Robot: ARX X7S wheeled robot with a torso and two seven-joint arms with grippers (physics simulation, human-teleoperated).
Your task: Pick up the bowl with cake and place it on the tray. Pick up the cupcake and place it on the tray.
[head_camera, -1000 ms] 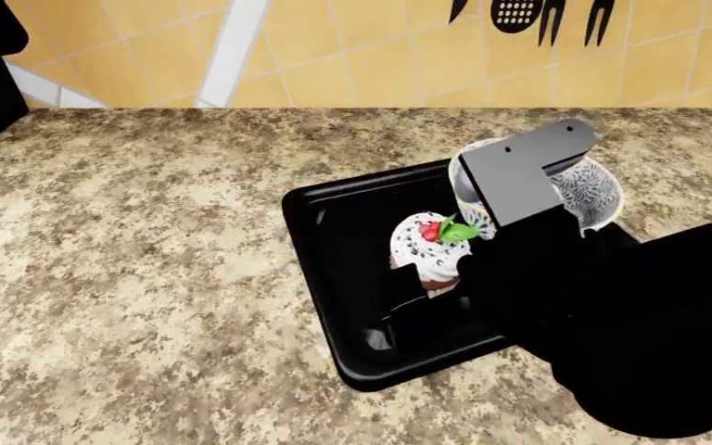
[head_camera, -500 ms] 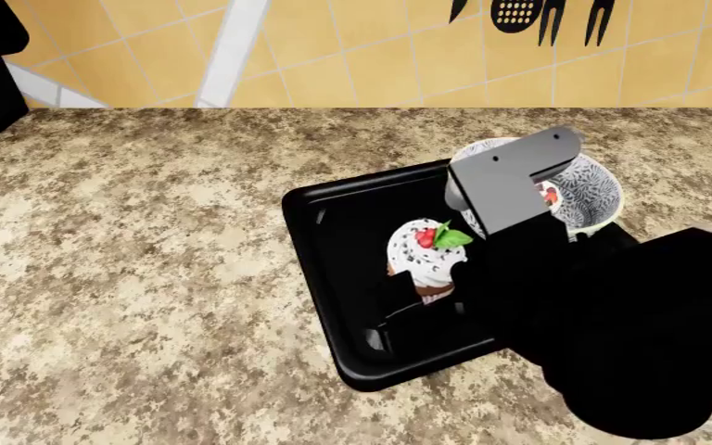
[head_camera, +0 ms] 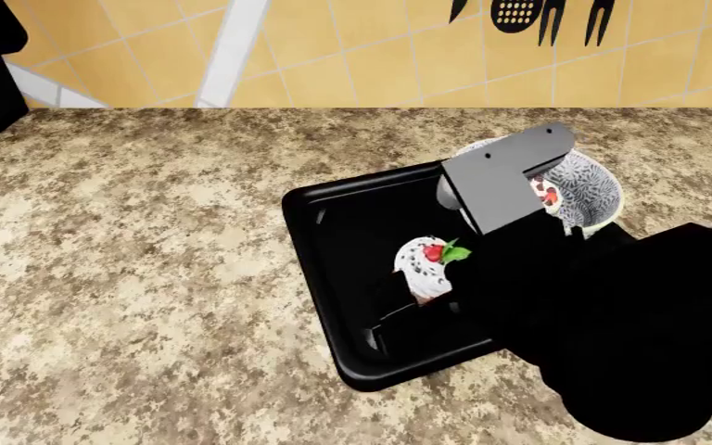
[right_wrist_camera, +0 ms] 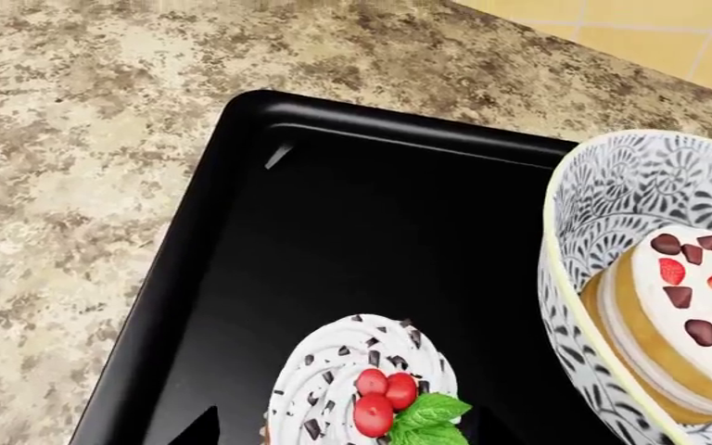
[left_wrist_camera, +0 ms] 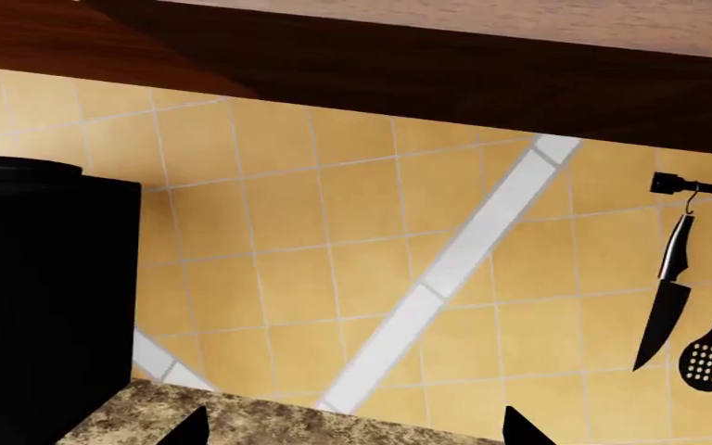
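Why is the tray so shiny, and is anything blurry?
Nothing is blurry; all three views are sharp. In the right wrist view the black tray shows a pale streak of glare along its rim. In the head view the cupcake is bright while the right arm is a flat black shape. The left wrist view shows evenly lit wall tiles.
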